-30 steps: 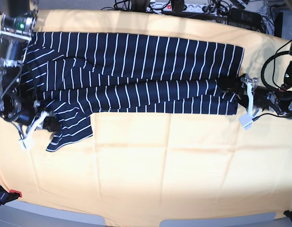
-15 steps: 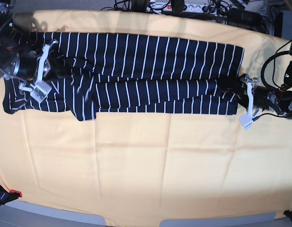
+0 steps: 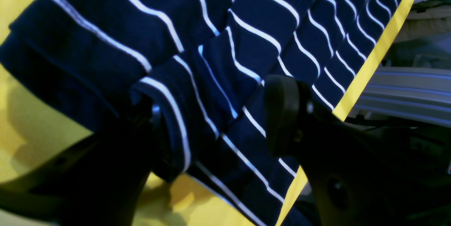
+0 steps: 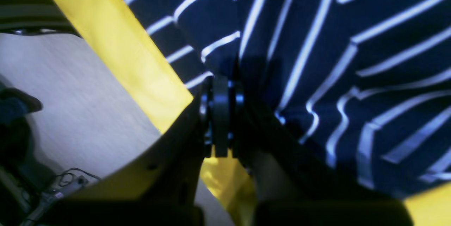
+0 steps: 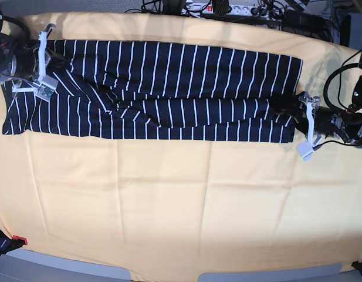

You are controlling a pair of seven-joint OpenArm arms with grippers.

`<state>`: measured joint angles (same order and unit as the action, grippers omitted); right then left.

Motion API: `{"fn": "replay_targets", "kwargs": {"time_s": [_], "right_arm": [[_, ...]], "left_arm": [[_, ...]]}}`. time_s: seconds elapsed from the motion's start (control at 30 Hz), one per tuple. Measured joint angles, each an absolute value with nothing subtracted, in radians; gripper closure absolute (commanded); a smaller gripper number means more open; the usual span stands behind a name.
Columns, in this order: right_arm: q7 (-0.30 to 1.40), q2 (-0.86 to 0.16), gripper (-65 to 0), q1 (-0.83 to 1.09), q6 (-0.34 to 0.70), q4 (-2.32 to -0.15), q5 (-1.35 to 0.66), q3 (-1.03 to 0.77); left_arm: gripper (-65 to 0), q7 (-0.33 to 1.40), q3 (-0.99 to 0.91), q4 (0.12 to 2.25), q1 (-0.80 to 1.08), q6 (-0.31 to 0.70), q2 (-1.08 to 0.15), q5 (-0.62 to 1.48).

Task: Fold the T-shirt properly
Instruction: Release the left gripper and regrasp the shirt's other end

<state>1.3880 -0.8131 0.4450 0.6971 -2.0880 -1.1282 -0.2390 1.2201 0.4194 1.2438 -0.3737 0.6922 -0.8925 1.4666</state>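
Shirt (image 5: 169, 88) lies as a long band across the top of the cloth (image 5: 186, 200), roughly 9 to 3 o'clock in base view, lower long edge doubled up over the body so it reads as a lengthwise fold. Right gripper (image 5: 43, 61) sits at the band's 9–10 o'clock end; wrist view shows its pads pressed together w/ striped fabric (image 4: 317, 60) bunched right at the tips, so prob pinching the shirt, holding that end taut near the cloth's edge. Left gripper (image 5: 292, 108) is at the 3 o'clock end; its wrist view shows one finger (image 3: 282, 113) on top of the fabric and the other under a folded hem (image 3: 169, 127), w/ a wide gap between them, so fingers look parted around the edge, not clamped. Likely reason for one end being held: keeps the band straight and flat while the fold settles. Wrinkles remain around 10 o'clock near the right gripper. Judgement: lengthwise fold about done; crosswise folds not yet made. Risk: letting go could skew the lower edge. Cables and a power strip (image 5: 227, 9) sit beyond the cloth at 12 o'clock, well apart.
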Motion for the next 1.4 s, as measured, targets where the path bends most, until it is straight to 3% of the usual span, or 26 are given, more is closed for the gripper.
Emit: {"fn": "replay_targets", "kwargs": {"time_s": [0.13,0.23,0.33,0.43,0.63,0.67,0.77,0.83,1.03,1.2,1.27,1.37,1.4], "right_arm": [[1.375,-0.830,0.0,0.445,0.697,-2.082,-1.063,-0.239],[1.253,-0.828,0.0,0.446,0.698,-2.043,-1.018,-0.239],[1.125,-0.828,0.0,0.445,0.697,-2.003,-0.858,-0.239],[1.119,-0.828,0.0,0.446,0.697,-1.982,-0.741,-0.239],[1.132,-0.828,0.0,0.446,0.698,-1.983,-0.849,-0.239],[1.132,-0.828,-3.0,0.445,0.697,-1.983,-0.849,-0.239],[1.172,-0.828,-24.7,0.445,0.697,-1.983,-0.846,-0.239],[1.225,-0.828,-30.1,0.431,0.699,-1.983,-0.844,-0.239],[1.241,-0.828,-30.0,0.368,0.699,-2.074,-0.928,-0.286],[1.087,-0.799,-29.8,0.368,0.630,-2.098,-0.992,-0.405],[1.046,-0.759,-23.4,0.368,0.632,-2.097,-0.938,-0.417],[1.020,-0.663,-0.9,0.368,0.649,-2.055,-0.933,-0.416],[1.021,-0.629,0.0,0.368,0.665,-2.029,-0.934,-0.416]], "left_arm": [[-36.8,1.221,0.419,1.244,-0.374,0.692,-0.895,1.467],[-36.8,1.220,0.419,1.244,-0.374,0.692,-0.904,1.467],[-36.8,1.219,0.419,1.244,-0.377,0.693,-0.915,1.466],[-36.8,1.219,0.419,1.244,-0.378,0.692,-0.925,1.467],[-36.8,1.220,0.419,1.244,-0.379,0.692,-0.947,1.467],[-36.8,1.220,0.419,1.244,-0.379,0.692,-0.950,1.467],[-36.8,1.220,0.419,1.244,-0.381,0.692,-0.960,1.467],[-36.8,1.224,0.419,1.244,-0.391,0.692,-0.965,1.467],[-36.8,1.221,0.419,1.245,-0.447,0.692,-1.013,1.467],[-36.6,1.231,0.271,1.244,-0.449,0.693,-1.058,1.459],[-36.6,1.224,0.154,1.238,-0.453,0.693,-1.055,1.460],[-36.6,1.225,-0.006,1.203,-0.451,0.693,-1.050,1.470],[-36.6,1.229,-0.052,1.193,-0.437,0.693,-1.052,1.470]]}}
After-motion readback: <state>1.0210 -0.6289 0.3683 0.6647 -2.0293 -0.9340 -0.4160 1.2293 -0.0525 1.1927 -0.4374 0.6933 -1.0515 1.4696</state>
